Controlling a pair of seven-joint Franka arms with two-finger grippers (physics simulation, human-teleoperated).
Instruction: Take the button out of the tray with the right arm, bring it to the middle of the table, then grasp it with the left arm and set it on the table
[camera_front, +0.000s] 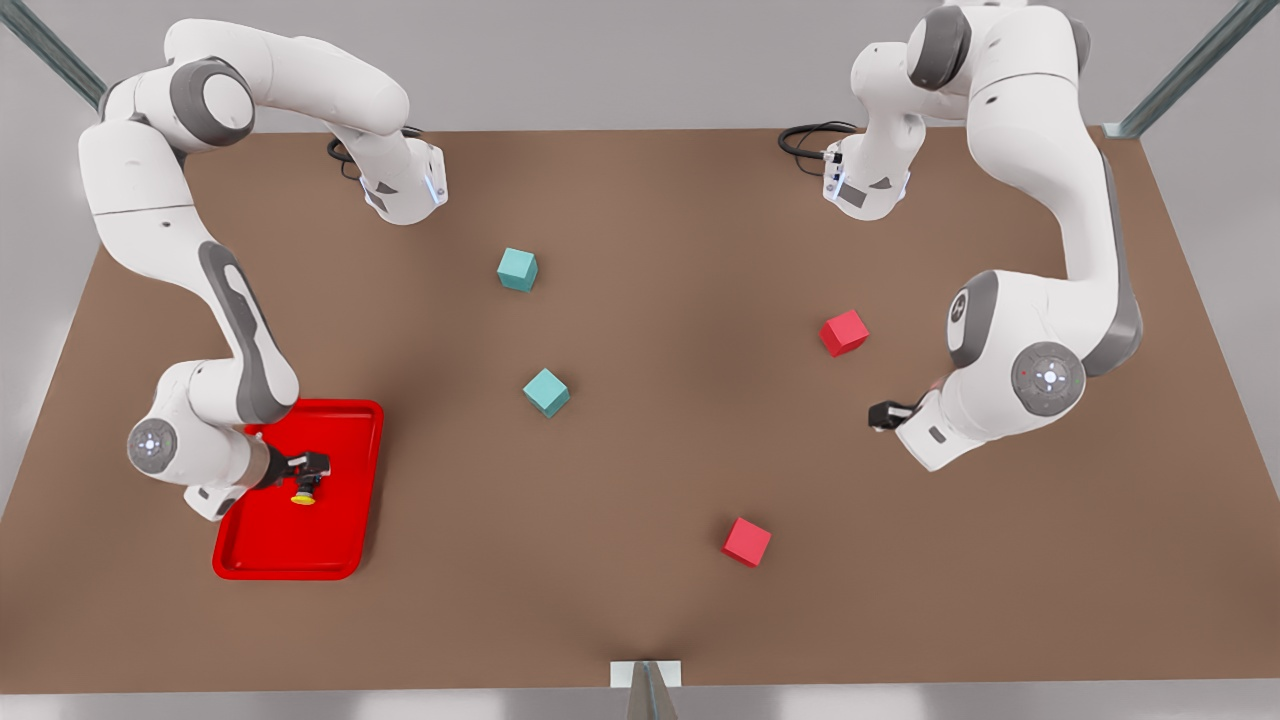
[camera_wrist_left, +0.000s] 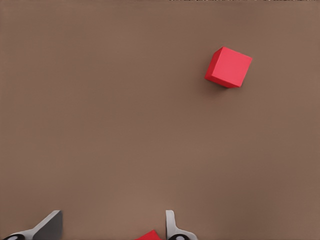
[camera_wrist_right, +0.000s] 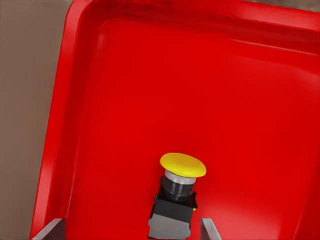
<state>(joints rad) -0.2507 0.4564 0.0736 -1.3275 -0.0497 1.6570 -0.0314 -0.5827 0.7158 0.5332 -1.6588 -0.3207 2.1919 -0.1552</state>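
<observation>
No text, label, brand, number or sign can be read on anything here.

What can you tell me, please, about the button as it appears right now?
The button has a glossy round yellow cap on a short silvery-black neck, above a dark grey boxy base. It lies tipped over inside the red tray, near the middle. The right gripper has its open fingers on either side of the base; whether they touch it cannot be told.
</observation>
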